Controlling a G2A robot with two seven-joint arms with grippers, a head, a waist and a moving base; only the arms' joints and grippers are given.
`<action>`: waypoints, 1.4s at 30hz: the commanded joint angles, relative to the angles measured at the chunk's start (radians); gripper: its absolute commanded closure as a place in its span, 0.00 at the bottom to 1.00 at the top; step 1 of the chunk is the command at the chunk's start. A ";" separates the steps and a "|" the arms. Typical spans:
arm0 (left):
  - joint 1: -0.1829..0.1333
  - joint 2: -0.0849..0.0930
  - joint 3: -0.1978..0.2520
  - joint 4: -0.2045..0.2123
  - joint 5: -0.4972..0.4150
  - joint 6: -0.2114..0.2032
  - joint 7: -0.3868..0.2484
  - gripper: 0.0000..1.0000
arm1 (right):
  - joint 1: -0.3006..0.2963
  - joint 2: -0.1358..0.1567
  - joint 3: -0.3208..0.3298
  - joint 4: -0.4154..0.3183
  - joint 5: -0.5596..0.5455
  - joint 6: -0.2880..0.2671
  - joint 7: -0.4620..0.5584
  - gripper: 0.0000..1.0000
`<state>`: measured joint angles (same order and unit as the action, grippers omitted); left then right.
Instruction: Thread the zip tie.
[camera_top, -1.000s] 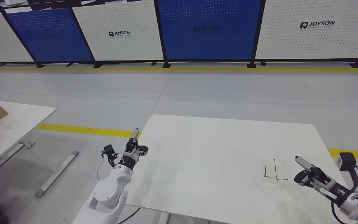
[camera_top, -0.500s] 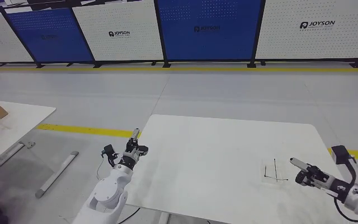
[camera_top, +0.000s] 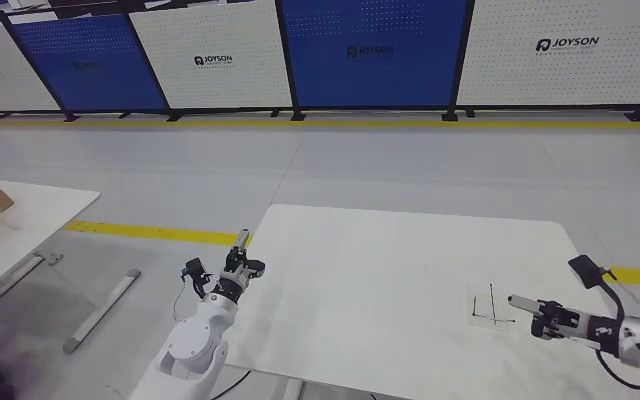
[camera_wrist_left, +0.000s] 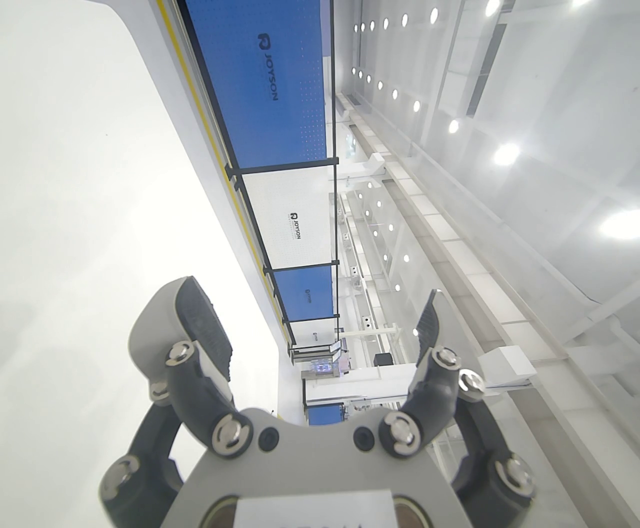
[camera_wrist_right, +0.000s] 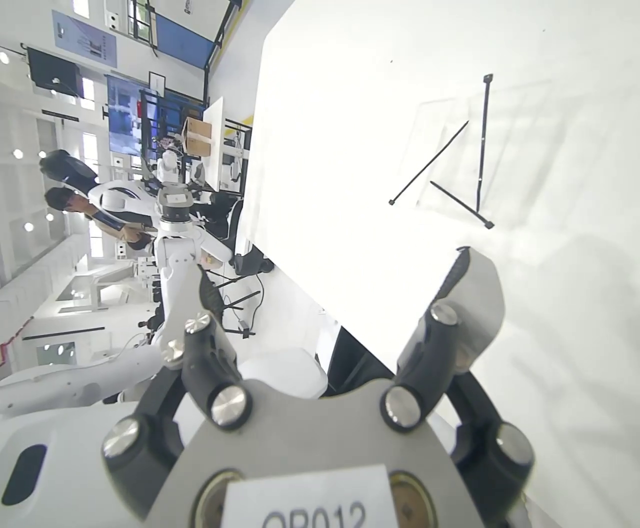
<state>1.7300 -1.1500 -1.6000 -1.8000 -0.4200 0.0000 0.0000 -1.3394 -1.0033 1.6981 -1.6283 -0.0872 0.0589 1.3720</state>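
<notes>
Zip ties (camera_wrist_right: 429, 161) lie flat on the counter (camera_wrist_right: 350, 125) near the open right pincer (camera_wrist_right: 332, 272); thin straps may slip its pinch.

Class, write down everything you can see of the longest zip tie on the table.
The longest zip tie is thin, black, plastic-looking and straight, with a small square head at one end. It lies flat on the white table, its tail tip appearing to meet a shorter tie near that tie's head.

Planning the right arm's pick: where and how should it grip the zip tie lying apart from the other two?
Probably mid-strap on that zip tie, from straight above, jaws across it: it lies flat on the table, thin, nothing touching it.
</notes>
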 joint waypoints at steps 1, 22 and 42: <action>0.000 0.000 0.000 0.000 0.000 0.000 0.000 0.00 | -0.001 0.000 -0.001 0.003 0.002 0.000 -0.001 0.00; 0.000 0.000 0.000 0.000 0.000 0.000 0.000 0.00 | 0.276 0.175 -0.396 0.268 0.057 0.071 0.018 0.00; 0.000 0.000 0.000 0.000 0.000 0.000 0.000 0.00 | 0.336 0.176 -0.493 0.364 0.147 0.127 0.018 0.00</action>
<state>1.7300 -1.1500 -1.6000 -1.8000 -0.4200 0.0000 0.0000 -1.0074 -0.8287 1.2118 -1.2661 0.0569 0.1845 1.3900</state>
